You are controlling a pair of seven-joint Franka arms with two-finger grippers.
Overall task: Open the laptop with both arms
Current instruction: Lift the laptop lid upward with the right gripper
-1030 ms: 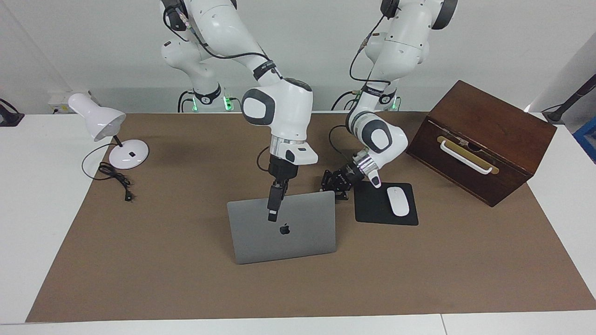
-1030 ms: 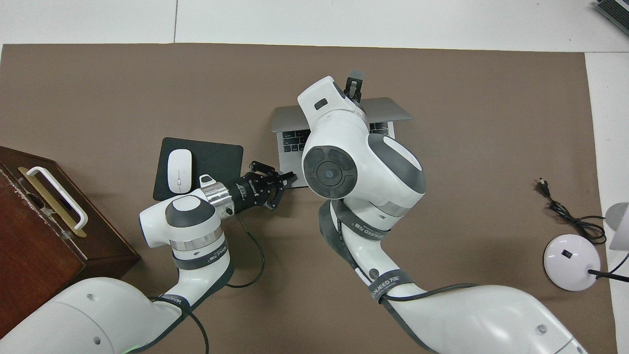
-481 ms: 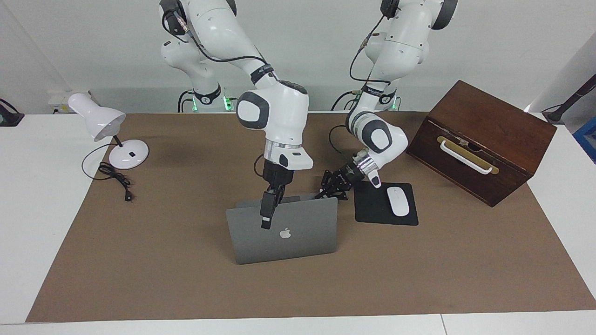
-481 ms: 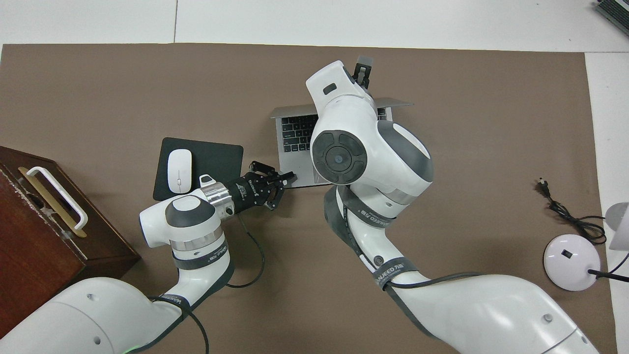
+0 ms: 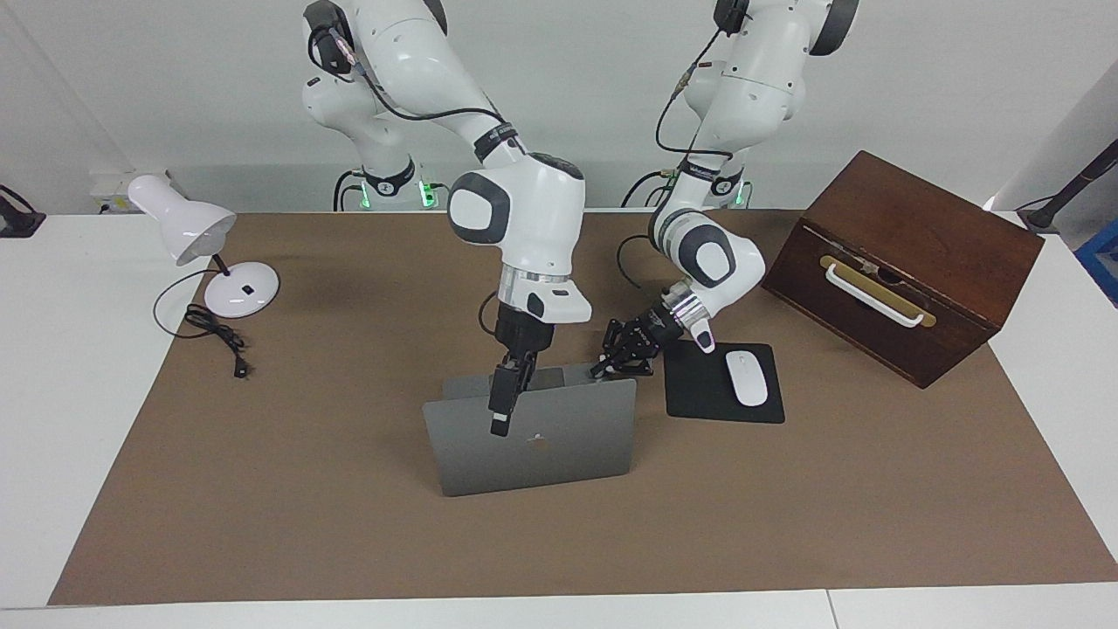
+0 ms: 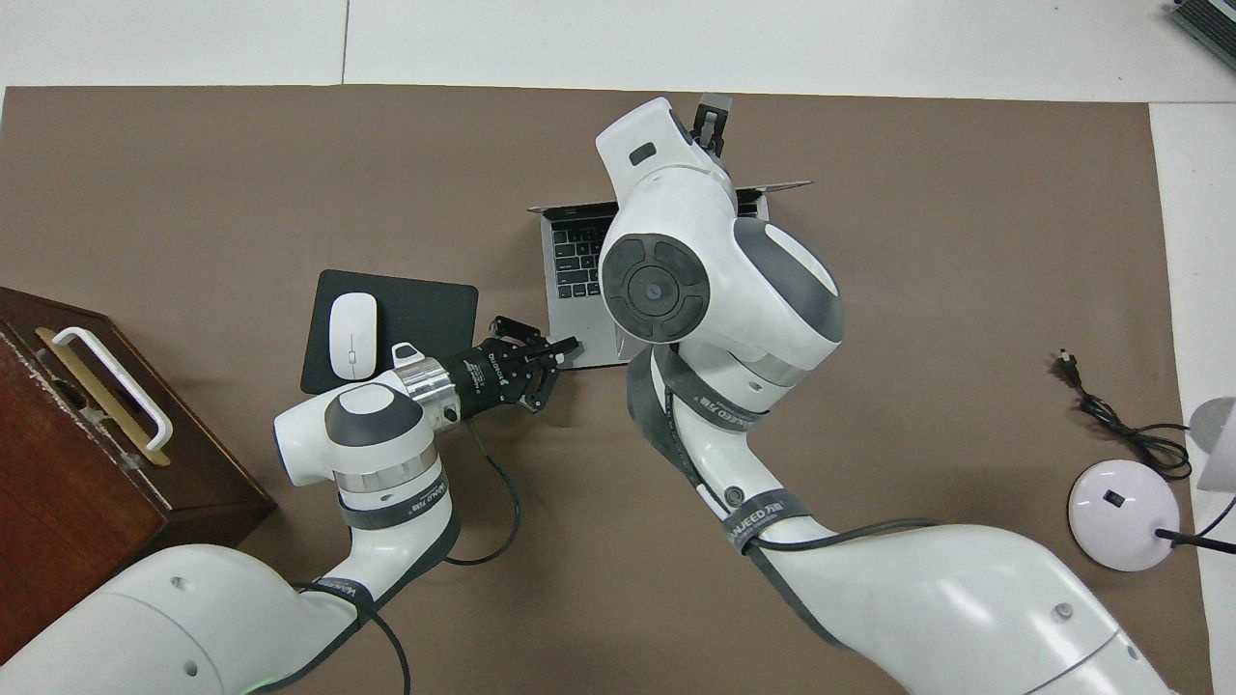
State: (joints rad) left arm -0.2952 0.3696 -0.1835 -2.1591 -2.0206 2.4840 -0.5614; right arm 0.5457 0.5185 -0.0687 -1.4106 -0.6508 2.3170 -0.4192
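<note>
Nearly there: we have laptop (image 5: 533, 441) lid raised steep, keyboard showing. Left gripper (image 5: 599, 369) pressed together, pinning base corner just beside mouse pad (image 5: 699, 389). Right gripper (image 5: 500, 425) at lid's top edge, fingers unreadable. Left: final tilt, release.

Two white jointed arms, the right arm (image 5: 515, 210) and the left arm (image 5: 742, 79), carry rounded grey joint caps; black cables loop along the links; dark bands (lettered in white) wrap the forearms; silver rings sit above black grippers; green lights glow at the bases.
</note>
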